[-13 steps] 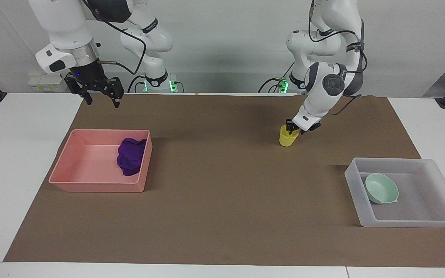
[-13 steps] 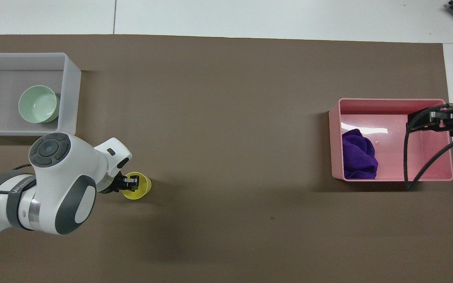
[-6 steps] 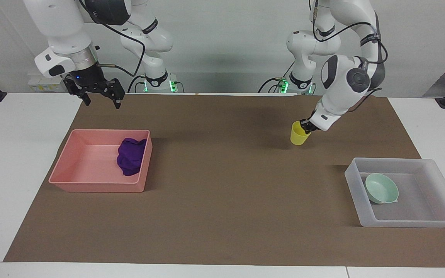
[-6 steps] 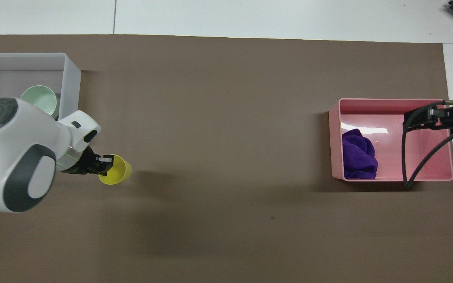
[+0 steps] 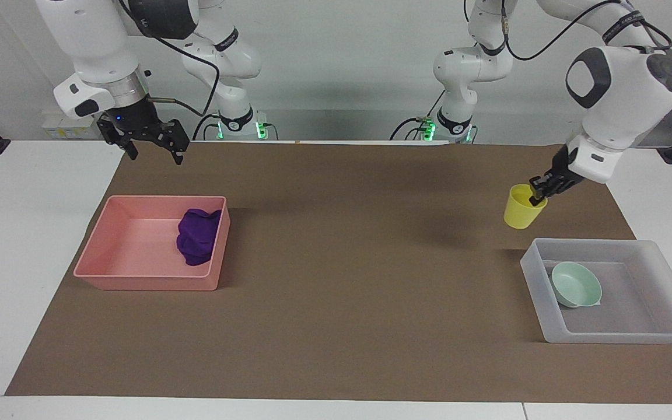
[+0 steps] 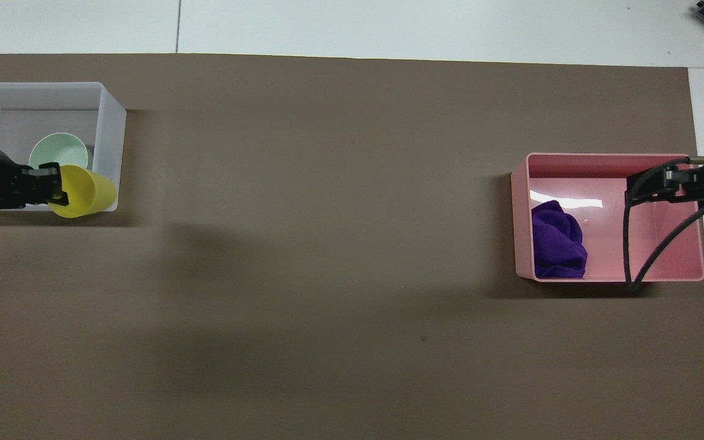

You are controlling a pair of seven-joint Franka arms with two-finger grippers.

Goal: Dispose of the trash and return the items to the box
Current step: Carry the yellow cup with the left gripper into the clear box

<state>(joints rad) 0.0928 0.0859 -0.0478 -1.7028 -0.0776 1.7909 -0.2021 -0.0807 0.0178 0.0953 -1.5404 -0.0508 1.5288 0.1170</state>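
My left gripper (image 5: 538,197) is shut on the rim of the yellow cup (image 5: 521,214) and holds it in the air, tilted, over the edge of the translucent tray (image 5: 604,336) that is nearest the robots. In the overhead view the cup (image 6: 86,191) and the left gripper (image 6: 54,185) cover that edge of the tray (image 6: 112,116). The mint-green bowl (image 5: 575,284) lies in the tray and also shows in the overhead view (image 6: 57,150). The purple cloth (image 5: 196,236) lies in the pink tub (image 5: 137,283). My right gripper (image 5: 157,151) is open and empty, raised near the tub.
The pink tub (image 6: 608,158) with the cloth (image 6: 557,247) stands toward the right arm's end of the brown mat (image 5: 342,303). The tray stands toward the left arm's end. White tabletop borders the mat.
My left gripper has lifted the yellow cup off the mat and carried it toward the tray at the left arm's end. The right gripper has not moved and waits.
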